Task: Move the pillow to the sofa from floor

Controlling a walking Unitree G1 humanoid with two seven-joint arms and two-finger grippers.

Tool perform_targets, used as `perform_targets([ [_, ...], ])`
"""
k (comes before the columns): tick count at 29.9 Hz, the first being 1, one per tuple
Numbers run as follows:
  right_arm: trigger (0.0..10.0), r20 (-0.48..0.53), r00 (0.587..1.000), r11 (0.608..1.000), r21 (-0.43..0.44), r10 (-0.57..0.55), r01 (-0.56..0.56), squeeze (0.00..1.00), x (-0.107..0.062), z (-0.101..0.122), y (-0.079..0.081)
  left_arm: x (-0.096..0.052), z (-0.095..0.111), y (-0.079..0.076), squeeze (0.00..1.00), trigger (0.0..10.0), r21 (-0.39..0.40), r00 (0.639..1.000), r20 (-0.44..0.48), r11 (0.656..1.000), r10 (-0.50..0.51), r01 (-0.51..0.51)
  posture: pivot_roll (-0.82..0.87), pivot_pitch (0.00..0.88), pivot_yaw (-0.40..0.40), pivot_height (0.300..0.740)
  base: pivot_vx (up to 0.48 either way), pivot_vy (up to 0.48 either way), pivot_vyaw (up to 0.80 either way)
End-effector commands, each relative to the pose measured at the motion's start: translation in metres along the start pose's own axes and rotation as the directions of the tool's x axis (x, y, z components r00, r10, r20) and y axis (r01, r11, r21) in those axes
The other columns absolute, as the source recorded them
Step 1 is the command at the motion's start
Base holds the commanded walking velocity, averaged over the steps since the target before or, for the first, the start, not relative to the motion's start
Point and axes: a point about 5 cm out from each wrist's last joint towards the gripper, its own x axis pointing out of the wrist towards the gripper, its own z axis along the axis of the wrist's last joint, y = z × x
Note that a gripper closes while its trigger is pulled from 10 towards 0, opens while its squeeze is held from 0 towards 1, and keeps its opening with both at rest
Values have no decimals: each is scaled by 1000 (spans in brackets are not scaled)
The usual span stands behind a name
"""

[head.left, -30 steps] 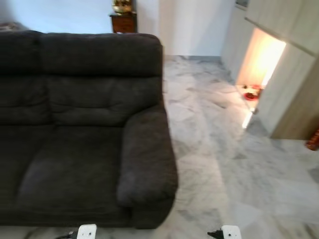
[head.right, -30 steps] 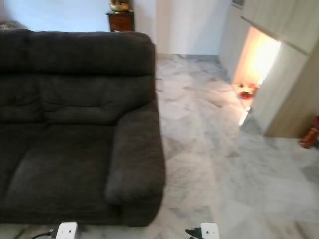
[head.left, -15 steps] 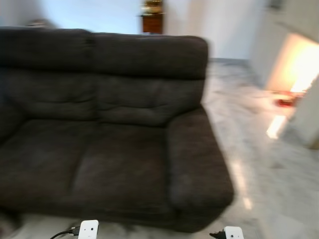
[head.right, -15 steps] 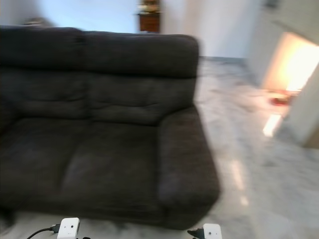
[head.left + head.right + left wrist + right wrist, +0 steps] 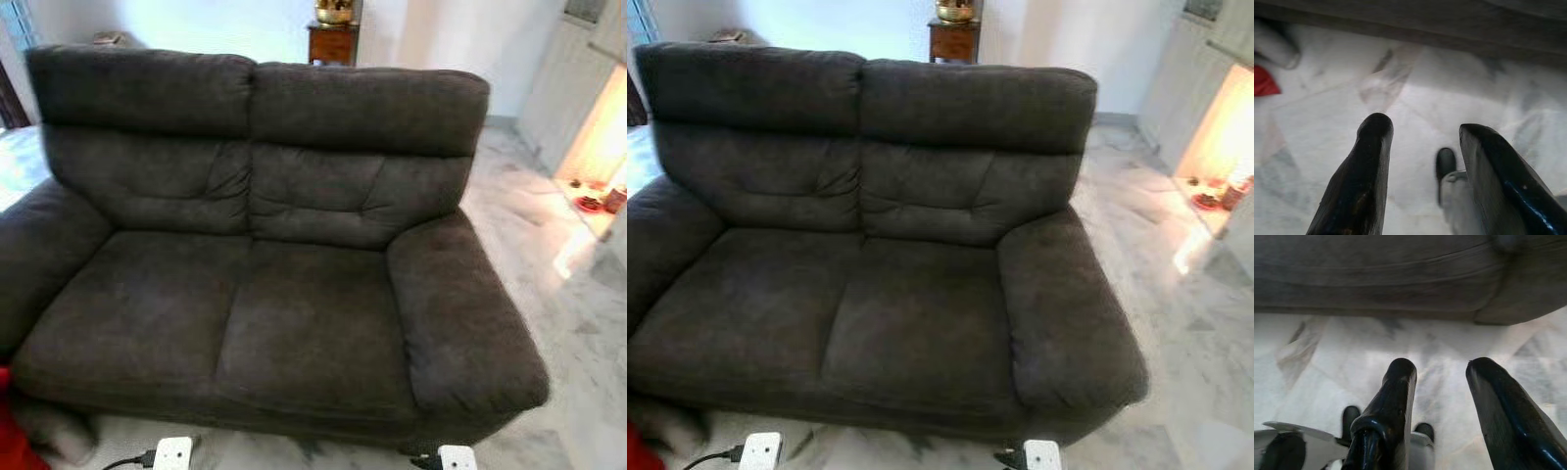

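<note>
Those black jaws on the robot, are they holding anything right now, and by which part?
Nothing is held. The left gripper and the right gripper both hang open over the marble floor in front of the sofa.

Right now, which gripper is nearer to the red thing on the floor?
Left. The left gripper hangs above the floor with the red thing off to its side; the right gripper hangs near the sofa's other end.

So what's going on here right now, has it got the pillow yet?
Not yet. The robot faces the dark sofa, whose seat holds nothing. Both arms hang low over the marble floor. The left gripper and right gripper are open and hold nothing. Something red lies on the floor by the sofa's left end, possibly the pillow, but too little of it shows to tell.
</note>
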Motion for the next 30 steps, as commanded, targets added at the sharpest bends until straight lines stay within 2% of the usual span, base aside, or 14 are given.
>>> perform_targets([
  [1, 10000, -36, 997, 971, 231, 73, -63, 0, 8, 12, 21, -12, -18, 62, 0, 10000, -28, 987, -97, 991, 125, -129, 145, 0, -26, 740, 0, 0, 0],
  [30, 10000, -41, 997, 973, 224, 63, -52, 0, 7, 10, 15, -11, -19, 55, 0, 10000, -28, 990, -93, 994, 105, -108, 144, 0, -53, 740, 0, 0, 0],
])
